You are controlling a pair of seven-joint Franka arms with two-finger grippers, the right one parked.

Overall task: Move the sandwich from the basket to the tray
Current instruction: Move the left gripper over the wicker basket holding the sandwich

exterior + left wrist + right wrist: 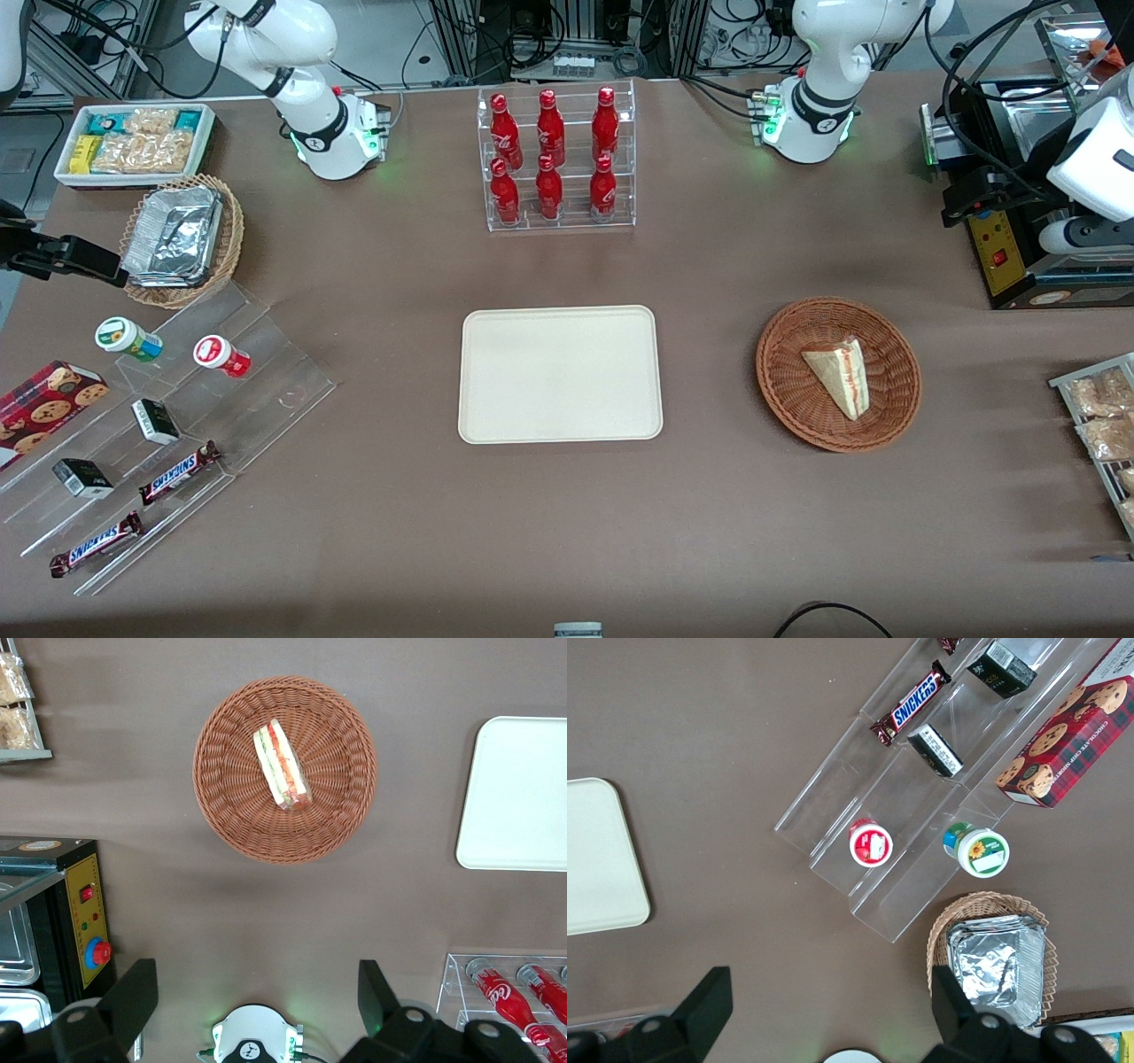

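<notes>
The bench [567, 532], covered in brown, carries all items. The working left arm [1094, 168] is seen raised at the working arm's end of the bench, its white links held above a black appliance [1001, 248]; the wrist camera looks straight down from well above the basket. The gripper [257, 992] is held high over bare bench, farther from the front camera than the basket, touching nothing. Its jaws are spread wide apart, with the two dark fingers [133, 997] well separated and nothing between them.

The tray [560, 374] lies flat at mid-bench with nothing on it. A clear rack of red bottles [554, 158] stands farther from the front camera than the tray. The basket [838, 373] rests beside the tray, toward the working arm's end, apart from it. The sandwich [840, 376] lies inside the basket, near its middle, with the filling layers shown along its cut edge [282, 764].
</notes>
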